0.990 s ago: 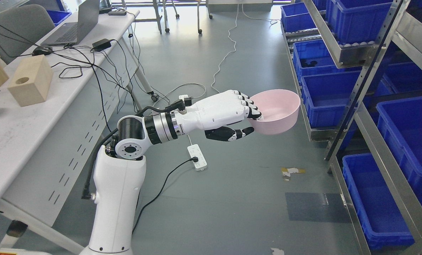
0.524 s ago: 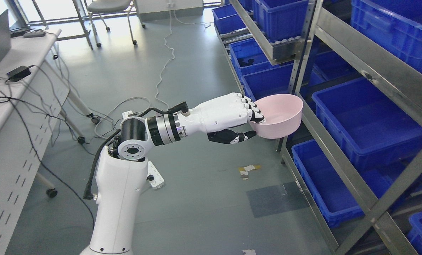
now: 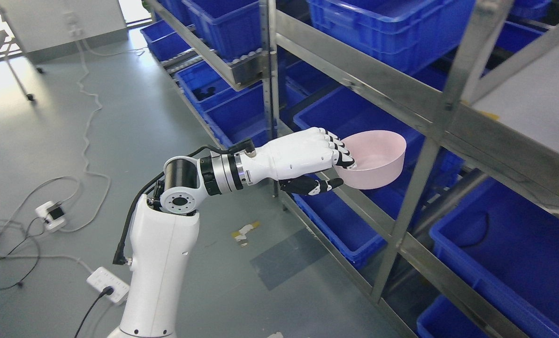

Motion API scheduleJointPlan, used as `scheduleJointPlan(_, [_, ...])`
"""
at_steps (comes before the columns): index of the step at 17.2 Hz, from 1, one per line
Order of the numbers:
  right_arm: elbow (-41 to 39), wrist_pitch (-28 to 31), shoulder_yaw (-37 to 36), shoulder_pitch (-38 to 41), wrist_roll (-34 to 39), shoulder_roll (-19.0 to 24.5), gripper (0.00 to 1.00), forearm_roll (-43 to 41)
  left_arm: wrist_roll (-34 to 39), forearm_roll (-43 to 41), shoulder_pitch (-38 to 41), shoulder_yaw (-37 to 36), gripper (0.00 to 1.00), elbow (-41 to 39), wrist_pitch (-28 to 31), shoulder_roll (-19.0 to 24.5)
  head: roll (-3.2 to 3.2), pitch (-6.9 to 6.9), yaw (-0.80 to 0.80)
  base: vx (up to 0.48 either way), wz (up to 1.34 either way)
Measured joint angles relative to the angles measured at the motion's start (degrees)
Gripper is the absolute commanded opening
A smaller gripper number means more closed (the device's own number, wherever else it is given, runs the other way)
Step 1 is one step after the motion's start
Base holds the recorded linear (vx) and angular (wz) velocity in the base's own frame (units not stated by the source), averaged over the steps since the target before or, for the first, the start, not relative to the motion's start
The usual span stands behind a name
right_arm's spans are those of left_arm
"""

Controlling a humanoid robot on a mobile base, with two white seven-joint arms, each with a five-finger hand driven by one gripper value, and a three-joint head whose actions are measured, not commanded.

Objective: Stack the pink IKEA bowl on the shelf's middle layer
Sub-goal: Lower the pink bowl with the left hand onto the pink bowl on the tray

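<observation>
A pink bowl (image 3: pixel 375 158) is held upright in the left hand (image 3: pixel 313 155), with the fingers (image 3: pixel 340 151) hooked over its near rim and the thumb (image 3: pixel 313 185) against the outside of its wall. The bowl is carried in the air in front of a metal shelf rack (image 3: pixel 354 84), just left of one slanted upright post (image 3: pixel 429 159); whether the bowl touches the post cannot be told. A second post (image 3: pixel 272 80) stands behind the forearm. The rack's levels are filled with blue bins (image 3: pixel 354 115), one lying directly behind the bowl and another below it. On the grey floor (image 3: pixel 96 155) to the left, a white cable (image 3: pixel 89 117) and a power strip (image 3: pixel 108 284) are seen, with scraps of tape (image 3: pixel 245 232) near the rack's foot.
</observation>
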Motion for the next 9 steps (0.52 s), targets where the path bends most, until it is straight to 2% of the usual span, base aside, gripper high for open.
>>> scheduleJointPlan(3, [0.00, 0.00, 0.00, 0.00, -0.02, 0.00, 1.00, 0.00, -0.02, 1.47, -1.96, -0.04, 0.10, -0.05, 0.00, 0.00, 0.00, 0.00, 0.00, 0.006, -0.93])
scheduleJointPlan(6, [0.00, 0.00, 0.00, 0.00, -0.02, 0.00, 1.00, 0.00, -0.04, 2.30, -7.97, 1.15, 0.10, 0.95, 0.00, 0.00, 0.00, 0.00, 0.00, 0.011, -0.95])
scheduleJointPlan(9, [0.00, 0.00, 0.00, 0.00, -0.02, 0.00, 1.00, 0.00, -0.24, -2.17, -16.21, 4.02, 0.10, 4.42, 0.00, 0.00, 0.00, 0.00, 0.00, 0.028, -0.89])
